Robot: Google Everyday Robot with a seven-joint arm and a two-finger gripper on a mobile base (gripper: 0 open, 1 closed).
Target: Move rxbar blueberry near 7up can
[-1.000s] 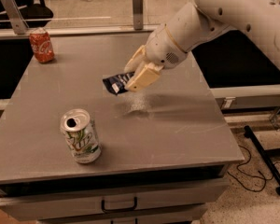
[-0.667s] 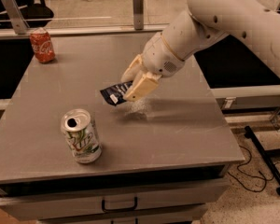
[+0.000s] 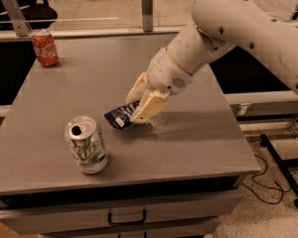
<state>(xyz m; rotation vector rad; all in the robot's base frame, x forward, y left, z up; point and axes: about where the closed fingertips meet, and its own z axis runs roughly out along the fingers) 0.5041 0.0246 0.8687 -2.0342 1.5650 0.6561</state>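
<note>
Since the earlier frames, the gripper point(image 3: 134, 110) had carried the rxbar blueberry point(image 3: 119, 118) lower and toward the front of the tabletop point(image 3: 203, 148), while the 7up can point(image 3: 87, 145) had kept its place.

Nearest to us, under the front edge, was a drawer with a dark handle point(image 3: 126, 217). Just behind the edge the 7up can stood upright on the left front part of the tabletop, its opened metal top facing up. Behind it and a little to the right we saw the rxbar blueberry, near the can but not touching it. The jaws were starting to open around the right end of the bar, and its free left end pointed toward the can. The bar was very low; we could not tell whether it already rested on the tabletop or was just above it. Behind the gripper the white arm point(image 3: 228, 29) rose to the upper right. At the far left corner a red Coca-Cola can point(image 3: 44, 47) stood upright, well apart from everything.

We judged that the carrying step was almost finished and the placing step was in hand. The next move would call for bringing the bar fully down, opening the jaws the rest of the way, and lifting the gripper straight away, so that neither the bar nor the can was pushed.
</note>
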